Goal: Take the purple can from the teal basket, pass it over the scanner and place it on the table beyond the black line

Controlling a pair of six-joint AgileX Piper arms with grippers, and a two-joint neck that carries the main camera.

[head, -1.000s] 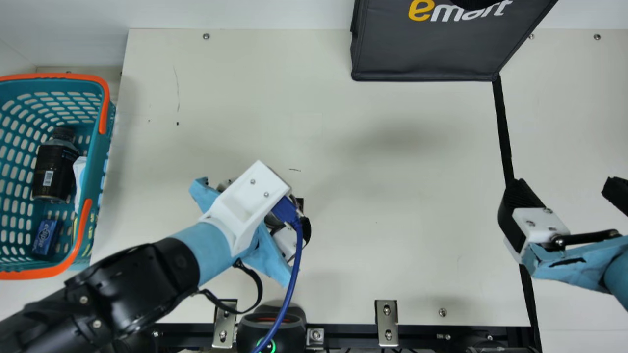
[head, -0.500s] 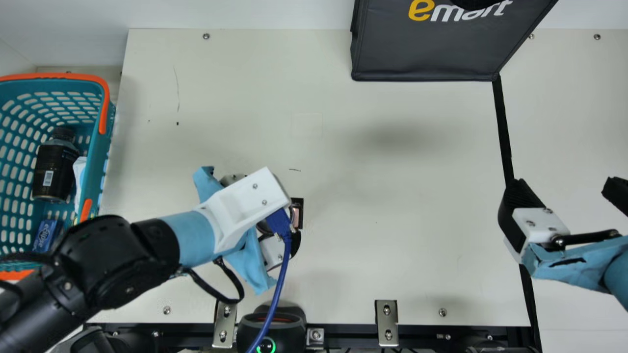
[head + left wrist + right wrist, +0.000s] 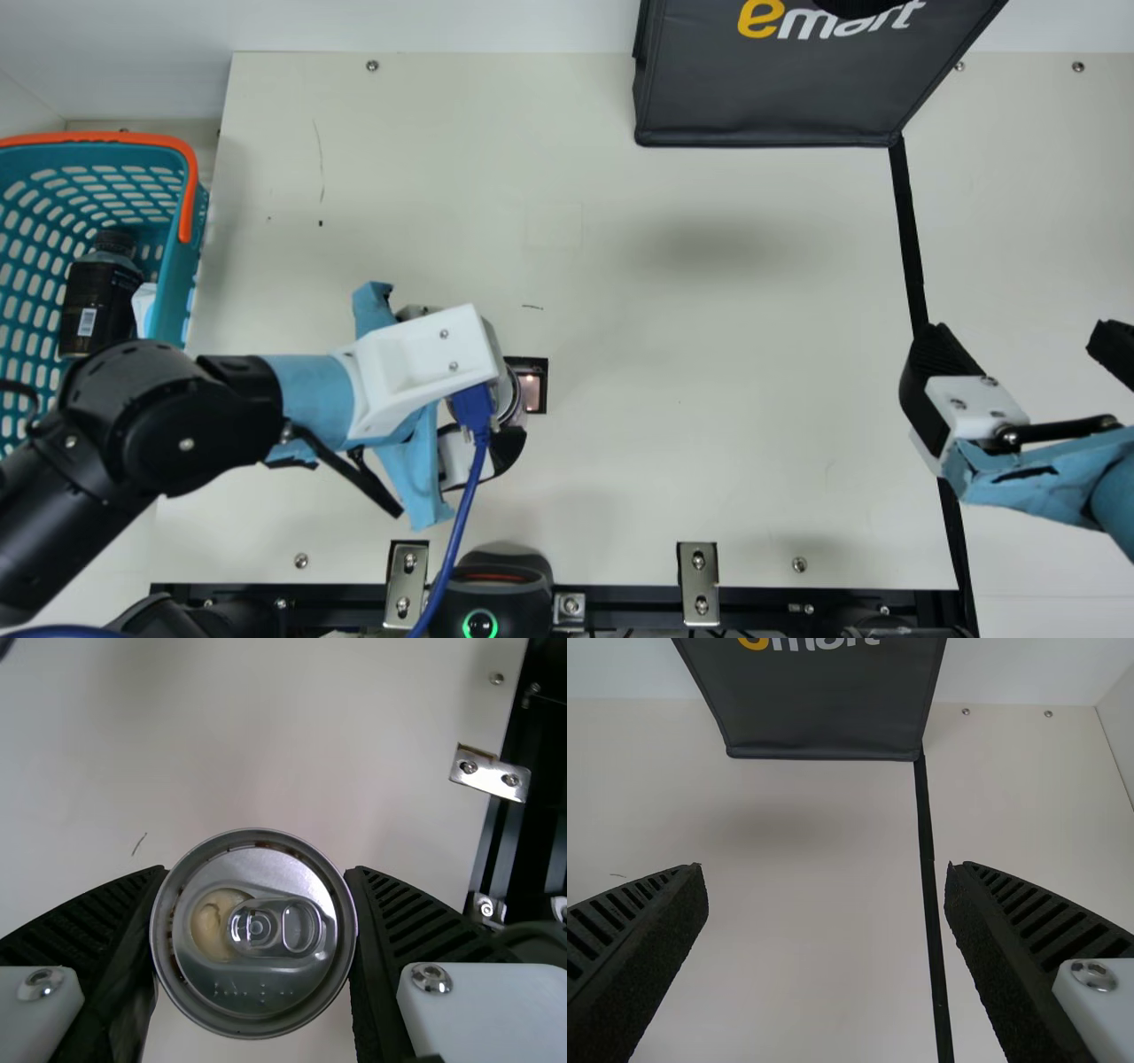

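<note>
My left gripper [image 3: 256, 872] is grasping the purple can [image 3: 252, 997], its 2 fingers pressing on opposite sides, so I am counting the lift from the teal basket [image 3: 180, 279] as done. I am holding the can over the basket side of the table [image 3: 709, 425], just beside a small dark-framed window [image 3: 532, 390] and well apart from the black line [image 3: 910, 239]. Whether it is already scanned, I cannot tell. What I am taking for the scanner [image 3: 487, 595] is the small dark-framed window beside the can. The crossing and the release beyond the line are still remaining.

The main view is giving me the whole route, from basket to line, plus a dark bottle [image 3: 89, 297] lying in the basket, but the wrist mount [image 3: 443, 354] is covering much of the can. The left wrist view is filling in that gap: I am looking straight onto the lid and its ring tab, with a finger touching either side. The right wrist view is showing my right gripper [image 3: 825, 865] released and holding nothing, the line running between its spread fingers and the dark bag [image 3: 824, 704] standing farther off.
</note>
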